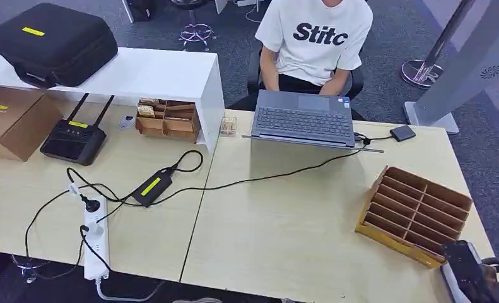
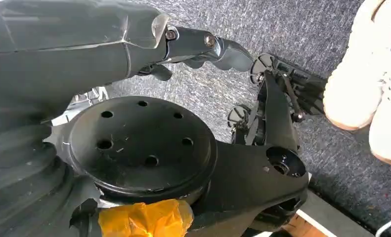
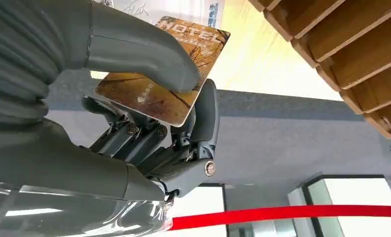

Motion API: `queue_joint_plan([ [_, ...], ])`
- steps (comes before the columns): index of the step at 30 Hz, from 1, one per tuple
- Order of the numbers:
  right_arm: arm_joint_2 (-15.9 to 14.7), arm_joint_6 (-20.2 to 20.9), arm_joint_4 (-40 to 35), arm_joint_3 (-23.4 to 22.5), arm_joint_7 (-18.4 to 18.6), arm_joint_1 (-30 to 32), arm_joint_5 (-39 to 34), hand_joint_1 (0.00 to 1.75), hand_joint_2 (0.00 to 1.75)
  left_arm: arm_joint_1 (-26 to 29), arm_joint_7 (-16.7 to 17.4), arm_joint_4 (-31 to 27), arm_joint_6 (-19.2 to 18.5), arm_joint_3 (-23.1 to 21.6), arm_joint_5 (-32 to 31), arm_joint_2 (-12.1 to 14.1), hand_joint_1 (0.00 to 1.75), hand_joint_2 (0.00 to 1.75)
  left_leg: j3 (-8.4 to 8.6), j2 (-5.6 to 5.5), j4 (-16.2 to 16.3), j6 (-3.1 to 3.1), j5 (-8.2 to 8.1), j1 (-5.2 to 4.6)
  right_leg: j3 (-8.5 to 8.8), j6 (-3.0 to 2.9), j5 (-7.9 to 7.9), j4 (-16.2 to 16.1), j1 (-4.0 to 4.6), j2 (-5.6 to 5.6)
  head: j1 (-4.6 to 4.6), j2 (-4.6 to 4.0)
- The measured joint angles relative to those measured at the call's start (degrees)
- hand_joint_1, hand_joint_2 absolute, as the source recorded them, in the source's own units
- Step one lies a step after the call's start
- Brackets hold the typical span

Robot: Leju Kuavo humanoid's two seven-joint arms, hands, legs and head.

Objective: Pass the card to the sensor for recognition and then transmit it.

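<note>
On the pale desk (image 1: 284, 221), one wooden slotted rack (image 1: 417, 213) sits lower right, beside the right hand (image 3: 149, 113) pinching one card (image 3: 163, 74), long axis running toward the frame's upper right; the left hand (image 2: 203, 49) hangs with fingers curled, holding nothing.

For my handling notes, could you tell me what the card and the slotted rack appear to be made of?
The card, pinched by the right hand, looks like glossy printed plastic: thin, stiff, rounded corner, HOTEL lettering. The slotted rack looks like unpainted wood or thin plywood: matte brown dividers, paler cut edges.

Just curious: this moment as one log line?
right robot hand: holds brown HOTEL card | beside wooden slotted rack | left robot hand: hanging
</note>
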Motion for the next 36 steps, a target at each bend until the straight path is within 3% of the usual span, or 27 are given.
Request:
queue_joint_plan([
  [36,-0.6,-1.2,2.7,1.9,0.9,-0.9,2.0,1.75,1.75,0.0,0.2,0.0,0.5,0.3,0.0,0.0,0.0,1.75,0.0,0.0,0.0,0.0,0.0,0.0,0.0,0.0,0.0,0.0,0.0,0.0,0.0,0.0],
])
